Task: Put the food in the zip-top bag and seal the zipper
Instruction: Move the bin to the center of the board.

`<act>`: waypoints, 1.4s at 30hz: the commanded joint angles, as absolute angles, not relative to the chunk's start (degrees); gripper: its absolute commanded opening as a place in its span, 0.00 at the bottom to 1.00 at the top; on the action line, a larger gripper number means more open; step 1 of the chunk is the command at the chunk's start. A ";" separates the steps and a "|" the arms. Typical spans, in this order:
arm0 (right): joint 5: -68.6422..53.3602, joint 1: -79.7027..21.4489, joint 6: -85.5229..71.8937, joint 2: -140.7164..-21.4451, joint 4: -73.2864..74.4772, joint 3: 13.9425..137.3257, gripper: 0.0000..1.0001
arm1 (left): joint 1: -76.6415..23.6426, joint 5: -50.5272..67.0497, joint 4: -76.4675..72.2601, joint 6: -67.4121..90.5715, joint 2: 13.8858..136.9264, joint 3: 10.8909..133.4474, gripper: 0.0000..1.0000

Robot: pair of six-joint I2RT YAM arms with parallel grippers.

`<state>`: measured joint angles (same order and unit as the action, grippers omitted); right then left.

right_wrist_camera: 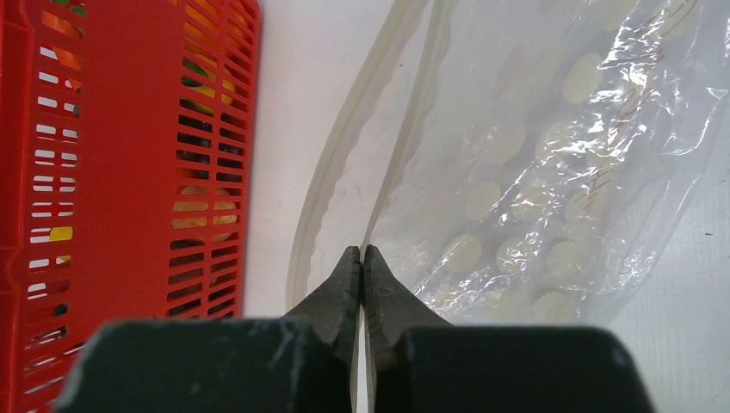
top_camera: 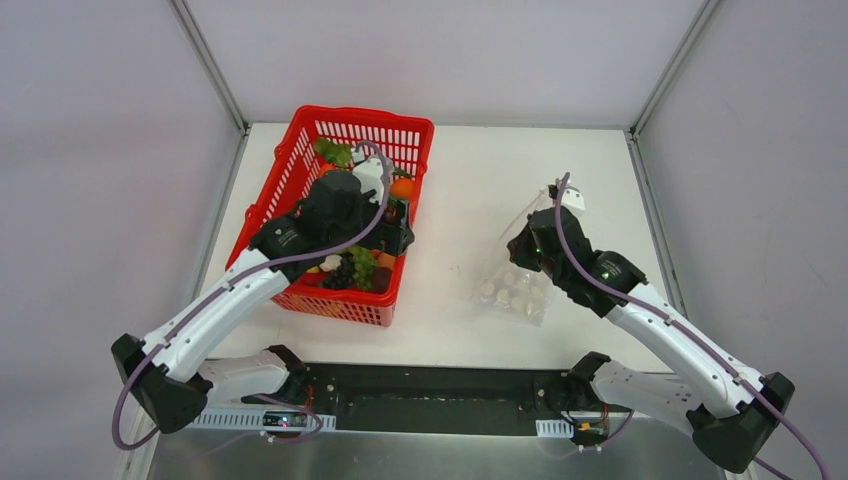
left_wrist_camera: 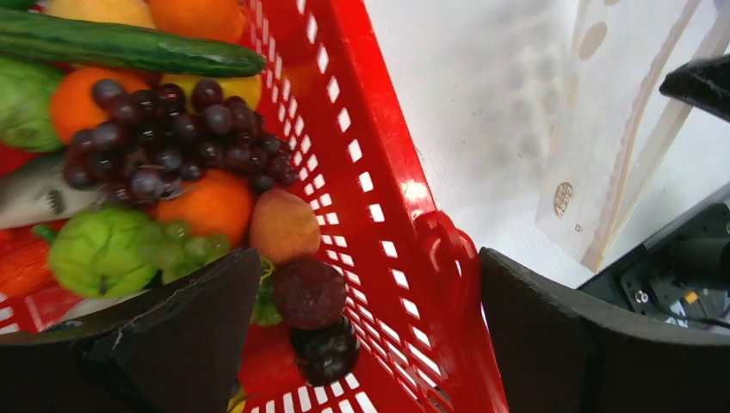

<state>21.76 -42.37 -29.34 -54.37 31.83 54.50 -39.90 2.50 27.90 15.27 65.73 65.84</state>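
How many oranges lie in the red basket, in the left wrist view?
3 oranges: one at the top edge, one left of the purple grapes, one below them. More may be hidden.

Probably a robotics lab: a white table [top_camera: 460, 200] boxed in by plain grey panels [top_camera: 100, 150].

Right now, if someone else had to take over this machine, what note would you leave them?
Left claw: open above the red basket, holding nothing.
Right claw: shut on the zip-top bag at its mouth edge, bag held up beside the basket.
Food: in the basket; bag looks empty.
Done: bag gripped. Left: load the food, press the zipper shut.
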 commanded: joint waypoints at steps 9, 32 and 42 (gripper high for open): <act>16.63 -42.50 -29.62 -55.74 30.61 54.04 0.00 | -25.67 -8.84 29.83 22.48 63.09 60.40 0.95; 17.10 -42.37 -29.45 -55.55 29.75 53.46 0.00 | -35.52 26.75 25.14 13.43 70.76 65.89 0.87; 18.49 -42.38 -29.00 -54.95 30.29 53.53 0.00 | -37.41 8.34 30.27 10.77 65.31 68.39 0.94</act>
